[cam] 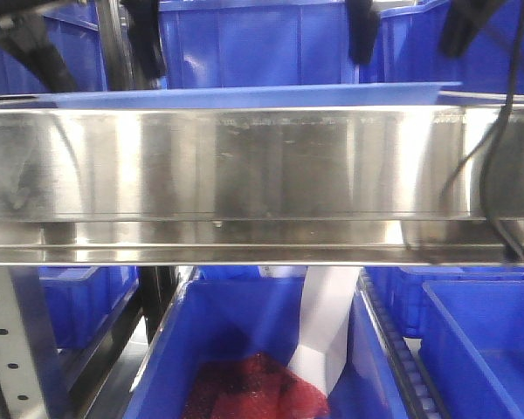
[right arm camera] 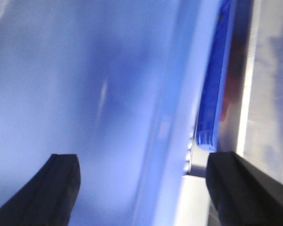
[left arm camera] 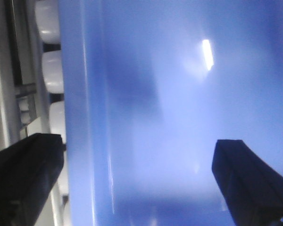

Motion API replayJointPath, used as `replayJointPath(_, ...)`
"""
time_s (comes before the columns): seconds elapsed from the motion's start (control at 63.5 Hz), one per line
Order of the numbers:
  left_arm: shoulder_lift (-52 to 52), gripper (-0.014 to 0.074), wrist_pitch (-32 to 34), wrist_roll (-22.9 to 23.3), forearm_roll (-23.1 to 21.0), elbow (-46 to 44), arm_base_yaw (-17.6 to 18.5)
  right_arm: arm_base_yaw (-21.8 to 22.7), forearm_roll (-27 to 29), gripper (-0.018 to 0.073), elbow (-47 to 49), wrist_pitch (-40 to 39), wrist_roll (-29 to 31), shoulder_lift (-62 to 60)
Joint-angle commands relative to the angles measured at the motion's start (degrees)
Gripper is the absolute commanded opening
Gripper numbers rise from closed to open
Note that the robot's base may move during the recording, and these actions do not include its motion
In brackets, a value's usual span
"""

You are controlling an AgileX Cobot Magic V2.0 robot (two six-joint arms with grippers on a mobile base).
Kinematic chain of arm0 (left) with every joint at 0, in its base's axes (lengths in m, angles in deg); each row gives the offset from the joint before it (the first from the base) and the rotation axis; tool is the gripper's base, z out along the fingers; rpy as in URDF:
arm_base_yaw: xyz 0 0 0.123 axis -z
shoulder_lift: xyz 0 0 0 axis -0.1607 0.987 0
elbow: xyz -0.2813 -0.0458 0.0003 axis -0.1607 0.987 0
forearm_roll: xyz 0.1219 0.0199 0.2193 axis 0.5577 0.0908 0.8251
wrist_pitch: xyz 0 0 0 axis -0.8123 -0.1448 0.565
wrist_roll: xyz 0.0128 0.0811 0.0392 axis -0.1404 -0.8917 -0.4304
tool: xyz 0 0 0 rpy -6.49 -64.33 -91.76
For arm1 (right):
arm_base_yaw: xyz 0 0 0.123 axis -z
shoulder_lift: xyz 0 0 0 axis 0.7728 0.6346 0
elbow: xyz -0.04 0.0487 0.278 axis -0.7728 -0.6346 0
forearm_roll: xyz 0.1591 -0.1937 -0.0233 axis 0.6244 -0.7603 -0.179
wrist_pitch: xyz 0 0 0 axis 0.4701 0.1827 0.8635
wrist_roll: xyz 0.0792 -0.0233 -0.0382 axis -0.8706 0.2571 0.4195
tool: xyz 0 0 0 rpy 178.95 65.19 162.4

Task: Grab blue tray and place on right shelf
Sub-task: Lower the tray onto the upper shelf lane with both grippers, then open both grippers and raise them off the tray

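The light-blue tray (cam: 244, 94) shows in the front view as a thin band lying just behind the wide steel lip of the shelf (cam: 244, 166). Black fingers of both grippers hang above it. In the left wrist view the tray (left arm camera: 170, 94) fills the frame and my left gripper (left arm camera: 139, 181) is open. One finger (left arm camera: 28, 174) is outside the tray's rim and the other is over its floor. My right gripper (right arm camera: 153, 188) is open too. It straddles the tray's (right arm camera: 85, 94) other rim, with one finger (right arm camera: 245, 188) outside it.
Deep dark-blue bins (cam: 244, 44) stand behind the shelf. Another bin (cam: 244, 349) below holds red material and a white sheet. A perforated grey upright (cam: 9, 349) stands at lower left. A black cable (cam: 506, 175) hangs over the lip at right. White rollers (left arm camera: 49, 19) run beside the tray.
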Motion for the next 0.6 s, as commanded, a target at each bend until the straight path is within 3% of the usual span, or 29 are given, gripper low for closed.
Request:
replayJointPath(0.0,-6.08,0.05,-5.24,-0.27,-0.75,-2.11,0.37,-0.09,-0.77,0.0631,2.07,-1.58,0.74,-5.91)
replayJointPath(0.063,-8.06,0.0461,-5.24,-0.16,-0.75,-2.11,0.59,-0.17,-0.77,0.0615,2.07,-1.44,0.82,-7.86)
replayJointPath(0.142,-11.79,0.0379,-5.24,-0.16,-0.75,-1.43,0.8,-0.24,-0.77,0.0526,1.0,-1.76,0.99,-11.3)
replayJointPath(0.252,-17.69,0.0235,-3.71,-0.16,0.54,2.17,2.67,-0.24,-0.77,0.0298,-3.08,-2.84,1.35,-17.46)
replayJointPath(0.362,-26.02,0.0051,0.02,0.41,5.33,9.65,5.35,-0.24,-0.77,0.0047,-10.33,-5.37,1.41,-25.05)
replayJointPath(0.426,-31.79,-0.006,3.59,1.31,6.41,16.19,6.58,-0.24,-0.77,0.0059,-16.08,-8.28,2.04,-30.47)
replayJointPath(0.583,-48.08,-0.0043,17.49,1.44,4.31,34.55,8.01,-0.24,-0.82,0.0054,-31.62,-16.94,5.32,-44.66)
